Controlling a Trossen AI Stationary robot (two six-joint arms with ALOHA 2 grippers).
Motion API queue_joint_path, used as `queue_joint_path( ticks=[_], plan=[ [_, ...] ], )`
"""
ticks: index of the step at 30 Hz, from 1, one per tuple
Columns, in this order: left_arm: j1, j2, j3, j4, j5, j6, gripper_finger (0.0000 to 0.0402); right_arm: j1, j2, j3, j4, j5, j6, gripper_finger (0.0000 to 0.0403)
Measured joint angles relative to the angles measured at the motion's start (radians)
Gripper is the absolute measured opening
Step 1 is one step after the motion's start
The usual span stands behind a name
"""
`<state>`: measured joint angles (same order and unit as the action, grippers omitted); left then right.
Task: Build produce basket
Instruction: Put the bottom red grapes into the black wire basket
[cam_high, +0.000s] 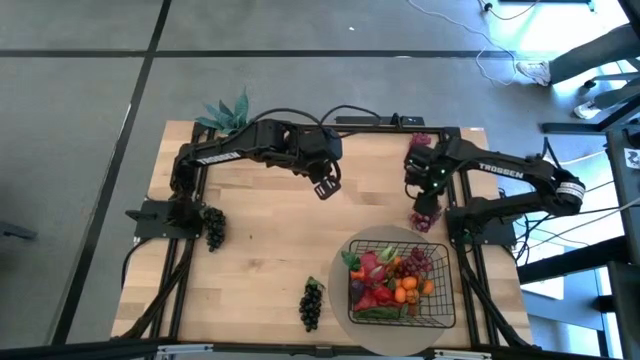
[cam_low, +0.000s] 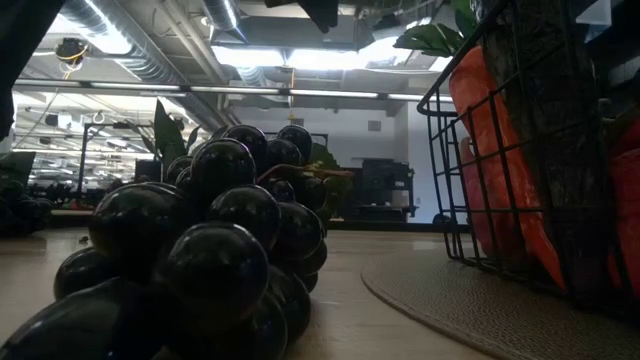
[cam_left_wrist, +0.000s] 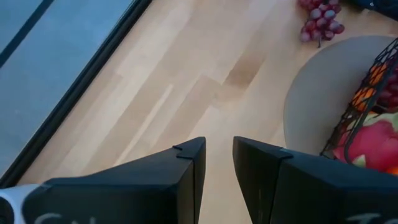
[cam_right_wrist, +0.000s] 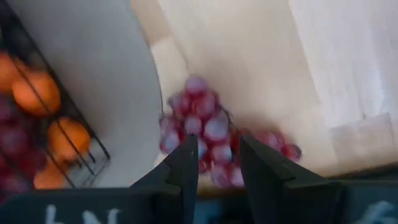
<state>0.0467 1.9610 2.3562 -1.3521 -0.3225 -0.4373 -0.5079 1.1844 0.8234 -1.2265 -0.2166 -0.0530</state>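
The black wire basket (cam_high: 405, 285) stands on a round beige mat (cam_high: 372, 250) at the near right. It holds tangerines (cam_high: 405, 292), a pink dragon fruit (cam_left_wrist: 373, 142), red pieces and grapes. A bunch of red grapes (cam_high: 426, 221) lies on the table just beyond the mat. My right gripper (cam_right_wrist: 219, 163) is open right above this bunch (cam_right_wrist: 205, 121), fingers pointing down, and I see no touch. My left gripper (cam_high: 326, 186) is open and empty above the table's middle. One dark grape bunch (cam_high: 312, 303) lies left of the basket. Another (cam_high: 213, 227) lies at the left.
A spiky green plant (cam_high: 225, 112) stands at the far left corner. A small purple thing (cam_high: 415, 122) lies at the far edge by the right arm. In the low view the dark grapes (cam_low: 210, 260) fill the foreground, with the basket wall (cam_low: 520, 150) to their right.
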Motion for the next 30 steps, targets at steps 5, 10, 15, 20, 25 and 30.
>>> queue_joint_path(
  ticks=[5, 10, 15, 20, 25, 30],
  plan=[
    [-0.002, 0.000, 0.000, -0.001, 0.003, 0.003, 0.0070, 0.000, 0.051, 0.000, 0.021, -0.014, 0.104, 0.0103],
    [-0.010, 0.000, 0.000, -0.001, 0.003, 0.004, 0.0070, 0.000, 0.114, 0.000, 0.018, 0.013, 0.270, 0.0103],
    [-0.017, 0.000, 0.000, -0.002, 0.003, 0.005, 0.0070, 0.001, 0.163, 0.000, 0.017, 0.013, 0.350, 0.0103],
    [-0.018, 0.001, 0.000, -0.002, 0.003, 0.005, 0.0070, 0.001, 0.206, 0.000, -0.013, -0.002, 0.398, 0.0103],
    [-0.018, 0.001, 0.000, -0.002, 0.003, 0.029, 0.0070, 0.001, 0.237, -0.017, -0.027, -0.004, 0.439, 0.0103],
    [-0.018, 0.002, 0.000, -0.002, 0.003, 0.030, 0.0070, 0.001, 0.240, -0.051, -0.007, -0.016, 0.414, 0.0103]
  ],
)
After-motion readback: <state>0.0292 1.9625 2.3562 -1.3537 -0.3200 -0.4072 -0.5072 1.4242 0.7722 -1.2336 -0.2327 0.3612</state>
